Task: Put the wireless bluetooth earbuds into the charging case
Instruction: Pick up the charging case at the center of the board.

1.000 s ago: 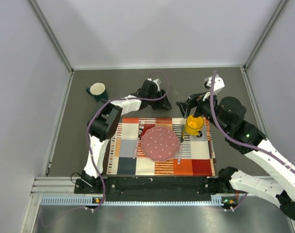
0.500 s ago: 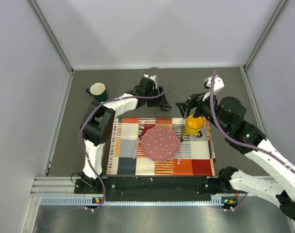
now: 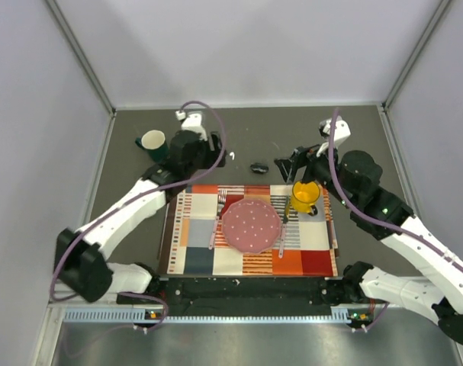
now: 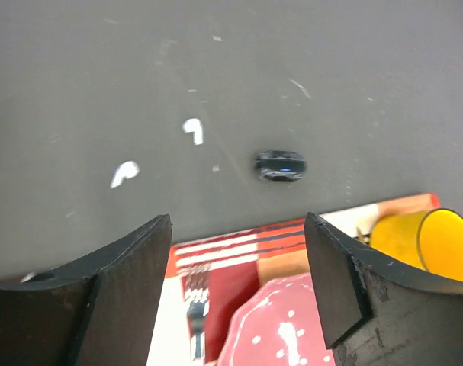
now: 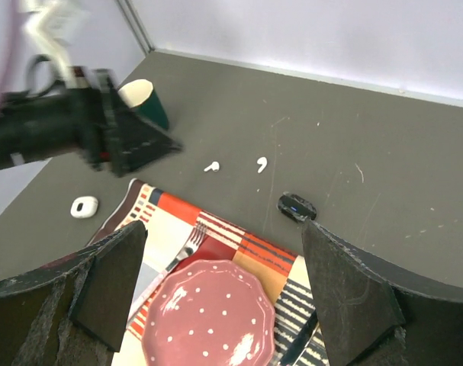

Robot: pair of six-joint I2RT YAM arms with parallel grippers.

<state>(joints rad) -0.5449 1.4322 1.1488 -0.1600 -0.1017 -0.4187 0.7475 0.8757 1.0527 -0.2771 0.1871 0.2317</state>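
Swung the left gripper [image 4: 239, 229] back and leftward since a second ago, off the spot by the black oval object [image 4: 279, 165] and over toward the green mug [image 3: 152, 142]; spread its jaws on the way, now parted with nothing between. Going from the left: charging case [image 5: 84, 206] lying flat on the grey table [image 3: 292, 130] just beside the placemat's [image 3: 315, 236] left corner, seen only from the right wrist, not to be made out from above. Next, both wireless bluetooth earbuds [image 4: 193, 130] loose on the table, near each other, apart from the case and left of the black oval object. Further right, right gripper [image 5: 223, 229] hanging wide open, gripping nothing, near the yellow mug [image 3: 305, 196]. Judging the step as reaching for the charging case: best to come straight down over it, set the fingers across its sides, close gently, and avoid flicking the earbuds away. Worth steering clear of the black oval object, no part of the task
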